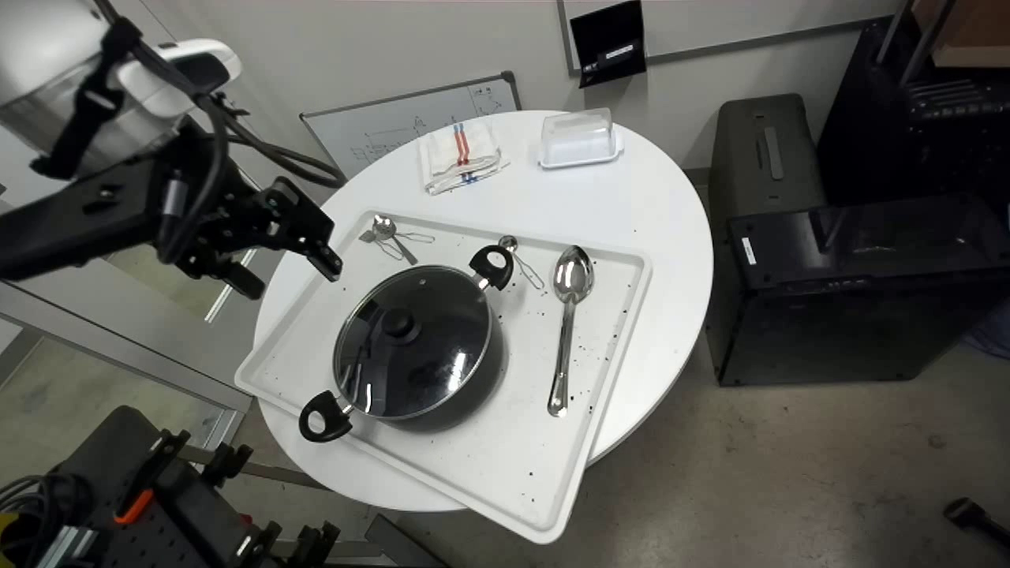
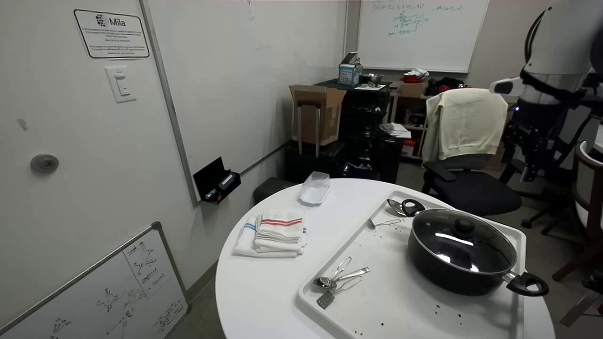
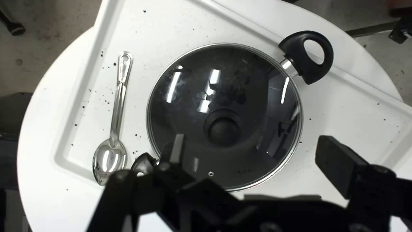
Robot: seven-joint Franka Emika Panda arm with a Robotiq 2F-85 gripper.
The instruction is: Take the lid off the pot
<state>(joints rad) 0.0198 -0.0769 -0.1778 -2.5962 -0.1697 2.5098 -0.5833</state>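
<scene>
The round glass lid with a metal rim and dark knob lies on the black pot. The lid covers the pot in both exterior views. In the wrist view the lid fills the middle, with its knob facing the camera; one pot handle is partly hidden by a finger. My gripper is open and empty, above and to one side of the pot. In the wrist view its fingertips stand wide apart; the knob appears between them, nearer the left finger, not touched.
The pot stands on a white tray on a round white table. A large spoon and several small utensils lie on the tray. Folded towels and a butter dish stand beyond the tray.
</scene>
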